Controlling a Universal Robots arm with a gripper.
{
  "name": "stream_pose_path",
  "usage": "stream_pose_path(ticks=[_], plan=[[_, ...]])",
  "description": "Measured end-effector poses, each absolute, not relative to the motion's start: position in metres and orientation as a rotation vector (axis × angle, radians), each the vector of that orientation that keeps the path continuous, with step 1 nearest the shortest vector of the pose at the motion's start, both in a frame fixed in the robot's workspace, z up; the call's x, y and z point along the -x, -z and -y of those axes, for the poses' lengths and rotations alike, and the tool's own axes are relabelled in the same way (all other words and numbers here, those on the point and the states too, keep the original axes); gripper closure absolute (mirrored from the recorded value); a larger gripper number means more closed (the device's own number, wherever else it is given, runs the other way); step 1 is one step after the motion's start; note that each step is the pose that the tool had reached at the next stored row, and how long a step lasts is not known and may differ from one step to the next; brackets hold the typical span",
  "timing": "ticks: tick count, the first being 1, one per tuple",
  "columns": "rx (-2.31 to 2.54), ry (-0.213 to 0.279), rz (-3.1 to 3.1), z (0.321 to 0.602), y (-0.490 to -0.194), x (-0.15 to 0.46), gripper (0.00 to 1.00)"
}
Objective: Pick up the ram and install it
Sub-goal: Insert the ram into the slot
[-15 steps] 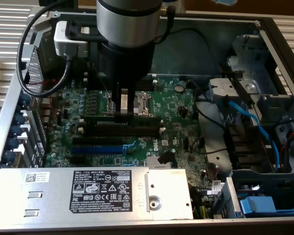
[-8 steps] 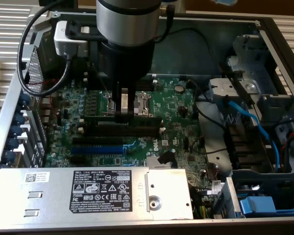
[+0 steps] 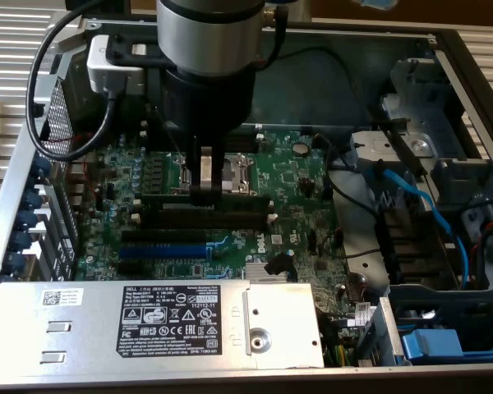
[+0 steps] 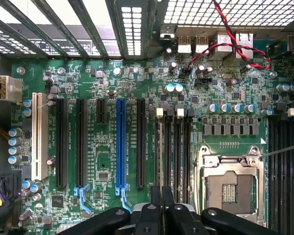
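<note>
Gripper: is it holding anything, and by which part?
Apparently the ram, pinched mid-length along its upper edge by the gripper, at the black slots.

- Soft, even light across the exterior view; the ribbed surface (image 3: 4,57) at the frame's upper left washes out pale.
- The arm (image 3: 209,49) shades the motherboard (image 3: 304,189) beneath it (only faintly).
- Wrist view: the vent grille (image 4: 225,12) glares white with backlight; the claw (image 4: 161,193) sits dark.

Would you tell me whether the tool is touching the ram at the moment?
Touching: the wrist view shows the ram edge-on, pinched between the fingers of the tool.
</note>
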State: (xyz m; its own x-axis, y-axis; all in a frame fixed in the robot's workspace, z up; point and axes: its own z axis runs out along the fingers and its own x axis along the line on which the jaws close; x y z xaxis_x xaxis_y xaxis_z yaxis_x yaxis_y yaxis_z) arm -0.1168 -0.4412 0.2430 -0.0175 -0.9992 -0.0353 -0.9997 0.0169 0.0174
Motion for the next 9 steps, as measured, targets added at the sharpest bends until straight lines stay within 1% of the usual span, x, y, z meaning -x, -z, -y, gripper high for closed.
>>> stream_pose_path(ticks=[9], plan=[[2.194, -0.05, -2.232, 0.4384, -0.2401, 0.1182, 0.88]])
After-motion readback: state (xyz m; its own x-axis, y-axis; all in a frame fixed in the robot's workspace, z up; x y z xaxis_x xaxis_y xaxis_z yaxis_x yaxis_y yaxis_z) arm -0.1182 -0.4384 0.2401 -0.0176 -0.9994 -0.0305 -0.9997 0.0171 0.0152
